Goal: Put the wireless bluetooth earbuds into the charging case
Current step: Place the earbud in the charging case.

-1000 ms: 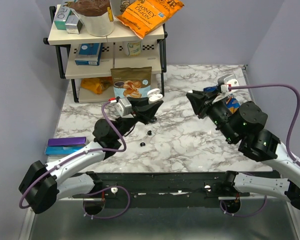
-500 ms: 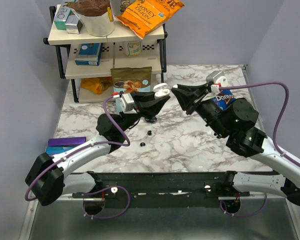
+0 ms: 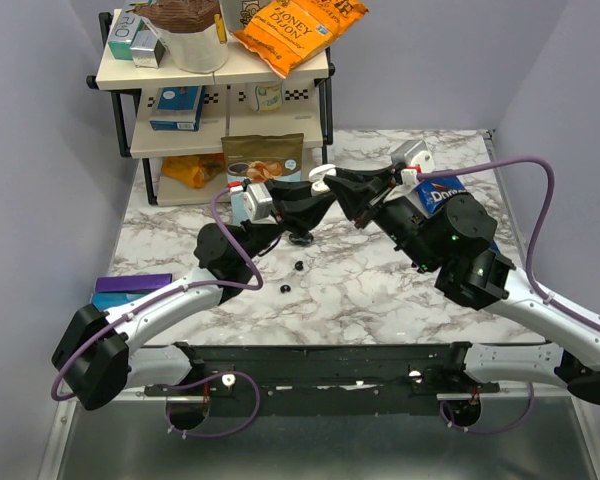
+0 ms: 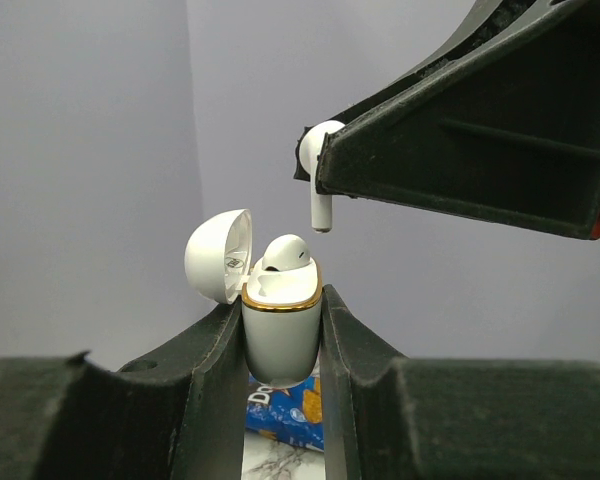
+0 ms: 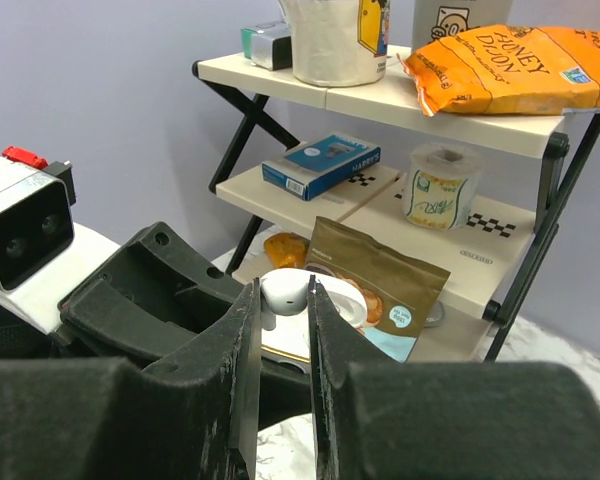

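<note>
My left gripper (image 4: 283, 300) is shut on the white, gold-rimmed charging case (image 4: 280, 340) and holds it upright above the table, with its lid (image 4: 215, 255) swung open to the left. One white earbud (image 4: 283, 250) sits in the case. My right gripper (image 5: 283, 295) is shut on a second white earbud (image 5: 285, 292), stem pointing down. That earbud (image 4: 317, 185) hangs just above and slightly right of the case's mouth without touching it. In the top view the two grippers (image 3: 325, 198) (image 3: 332, 178) meet tip to tip over the table's middle.
Behind the grippers stands a shelf rack (image 3: 220, 75) with snack bags and boxes. A brown snack bag (image 3: 263, 160) leans at its foot. Two small black bits (image 3: 298, 265) (image 3: 283, 287) lie on the marble below. A blue chip bag (image 3: 440, 198) lies at the right, and flat boxes (image 3: 130, 290) at the left.
My right gripper has swung left with its earbud until it is over the case. My left gripper has moved the case a little right and up to meet it.
</note>
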